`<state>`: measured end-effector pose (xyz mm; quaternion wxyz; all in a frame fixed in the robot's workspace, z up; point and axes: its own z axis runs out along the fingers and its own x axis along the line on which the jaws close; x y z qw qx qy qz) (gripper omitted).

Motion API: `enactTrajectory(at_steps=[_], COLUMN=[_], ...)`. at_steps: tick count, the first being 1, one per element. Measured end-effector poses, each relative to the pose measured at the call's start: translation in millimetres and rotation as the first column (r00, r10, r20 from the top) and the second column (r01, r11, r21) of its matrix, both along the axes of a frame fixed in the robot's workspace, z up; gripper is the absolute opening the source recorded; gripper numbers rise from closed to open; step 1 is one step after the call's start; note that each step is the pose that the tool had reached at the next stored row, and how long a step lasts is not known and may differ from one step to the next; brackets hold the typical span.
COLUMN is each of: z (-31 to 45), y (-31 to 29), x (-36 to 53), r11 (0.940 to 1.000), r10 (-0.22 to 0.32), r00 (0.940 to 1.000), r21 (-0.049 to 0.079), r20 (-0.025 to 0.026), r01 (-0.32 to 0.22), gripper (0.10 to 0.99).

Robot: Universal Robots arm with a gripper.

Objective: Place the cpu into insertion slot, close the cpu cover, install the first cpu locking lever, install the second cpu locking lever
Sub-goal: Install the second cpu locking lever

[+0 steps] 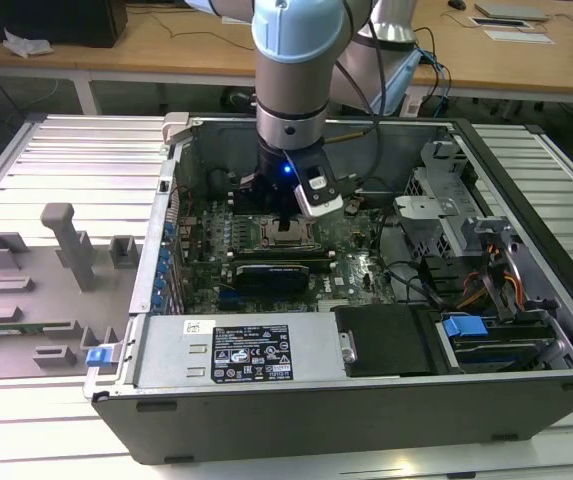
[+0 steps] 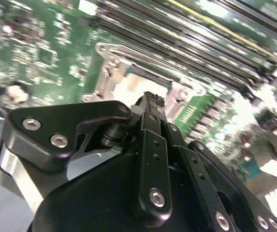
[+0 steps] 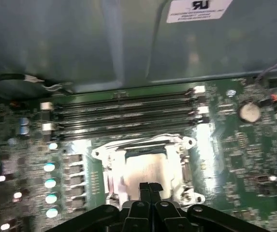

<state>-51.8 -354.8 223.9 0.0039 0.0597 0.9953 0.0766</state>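
Ribbed pale metal is what you are working on: a slatted table (image 1: 56, 160) carrying the open computer case (image 1: 366, 400), with wooden desks (image 1: 166, 45) standing behind it across the room. Taking the case as your landmark, a grey plastic fixture tray (image 1: 36, 290) is lying on the table just beside it on the exterior view's left, while the green motherboard (image 1: 356, 265) is lying flat inside it. Your arm (image 1: 291, 60) is reaching straight down into the case, and the gripper (image 1: 288, 212) is hovering right over the insertion slot (image 1: 288, 234).

In both wrist views you are getting what the exterior view hides: the fingertips (image 3: 149, 189) are pressed together with nothing between them, poised just above the pale cpu (image 3: 145, 169) sitting in the slot, with the silvery cpu cover (image 3: 143, 145) framing it. The first wrist view is also showing the long black memory slots (image 3: 123, 108) beyond the slot, towards the case's wall.
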Motion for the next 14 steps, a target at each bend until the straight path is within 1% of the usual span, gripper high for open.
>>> enactTrajectory(at_steps=[1, 4, 5, 7, 10, 14], z=[0.1, 0.0, 0.0, 0.1, 0.0, 0.0], y=[0.0, 0.1, 0.5, 0.7, 1.0, 1.0], x=[0.0, 0.7, 3.6, 6.5, 9.9, 10.2], r11=[1.0000, 1.0000, 1.0000, 0.9998, 0.9996, 0.9996], r10=[0.000, 0.000, 0.004, 0.018, 0.028, 0.029], r00=[1.0000, 1.0000, 1.0000, 0.9998, 0.9996, 0.9996], r21=[0.000, 0.000, -0.002, -0.003, -0.003, -0.003], r20=[-0.0023, -0.0032, -0.0039, -0.0049, -0.0058, -0.0058], r01=[0.000, 0.000, -0.004, -0.018, -0.028, -0.029], gripper=[0.106, 0.106, 0.106, 0.106, 0.106, 0.106])
